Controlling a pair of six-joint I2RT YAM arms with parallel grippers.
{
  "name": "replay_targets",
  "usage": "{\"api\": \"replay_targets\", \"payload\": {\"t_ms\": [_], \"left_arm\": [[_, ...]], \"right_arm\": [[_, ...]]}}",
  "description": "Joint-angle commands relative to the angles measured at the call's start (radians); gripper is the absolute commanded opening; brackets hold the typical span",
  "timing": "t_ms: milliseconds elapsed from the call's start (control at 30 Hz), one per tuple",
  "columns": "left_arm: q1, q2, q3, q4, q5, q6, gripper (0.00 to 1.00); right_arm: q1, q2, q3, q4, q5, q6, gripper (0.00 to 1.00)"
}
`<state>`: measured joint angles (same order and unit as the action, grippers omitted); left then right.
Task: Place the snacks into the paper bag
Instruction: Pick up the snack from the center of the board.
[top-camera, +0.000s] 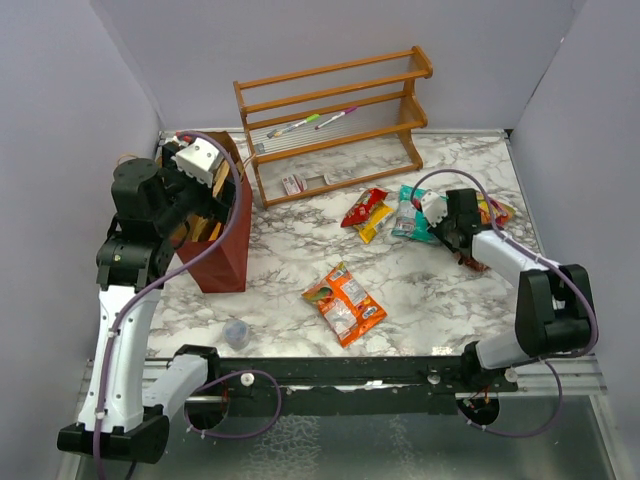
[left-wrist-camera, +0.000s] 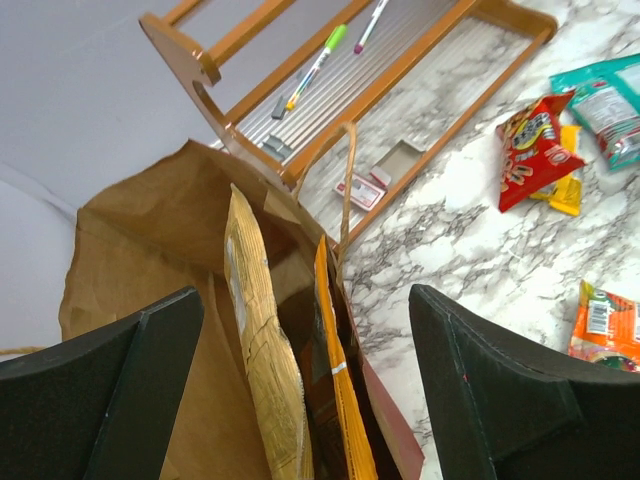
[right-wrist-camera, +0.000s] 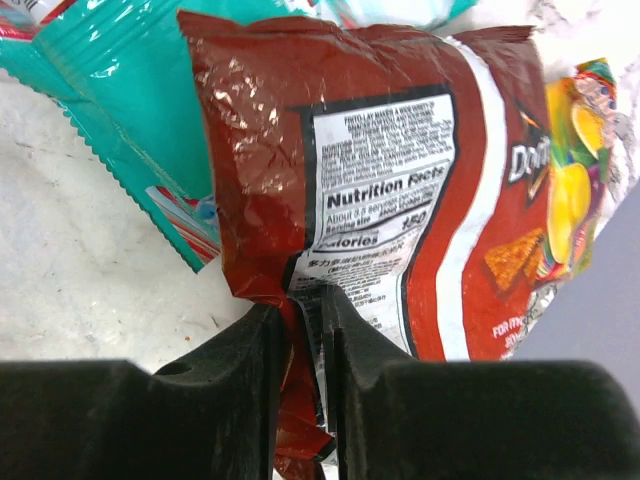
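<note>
The right jaws pinch the red packet (right-wrist-camera: 330, 200) by its edge, beside the teal packet (right-wrist-camera: 110, 100) on the tabletop's (top-camera: 290, 270) right side; the left jaws hang spread over the paper bag (left-wrist-camera: 150, 230) at left; a straight, slow lift should spare its neighbours.

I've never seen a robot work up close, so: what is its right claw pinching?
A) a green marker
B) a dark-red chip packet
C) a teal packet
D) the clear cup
B: the right gripper is clamped on the edge of the dark-red chip packet.
</note>
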<state>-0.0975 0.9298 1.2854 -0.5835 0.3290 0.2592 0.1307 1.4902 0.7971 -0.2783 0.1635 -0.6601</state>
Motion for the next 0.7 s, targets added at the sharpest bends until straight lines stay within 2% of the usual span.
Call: {"api": "replay_targets", "payload": {"t_ms": [0,100,400,667], "left_arm": [[0.005,0.014,0.089,-0.040,0.082,-0.016,0.85],[0.005,0.039,0.129,-0.055,0.108,-0.023,0.83],[0.002,0.114,0.197,-0.037,0.279,-0.046,0.79],[-0.017,0.138,0.180,0.049,0.441,-0.065,0.74]], "right_arm": [[-0.005,-0.102,-0.006,-0.006,-0.023,0.010,0.11],[-0.005,-0.150,-0.001,-0.034,-0.046,0.019,0.02],[-0.005,-0.326,0.094,-0.191,-0.247,0.064,0.02],[-0.005,-0.392,0.264,-0.395,-0.534,0.086,0.01]]}}
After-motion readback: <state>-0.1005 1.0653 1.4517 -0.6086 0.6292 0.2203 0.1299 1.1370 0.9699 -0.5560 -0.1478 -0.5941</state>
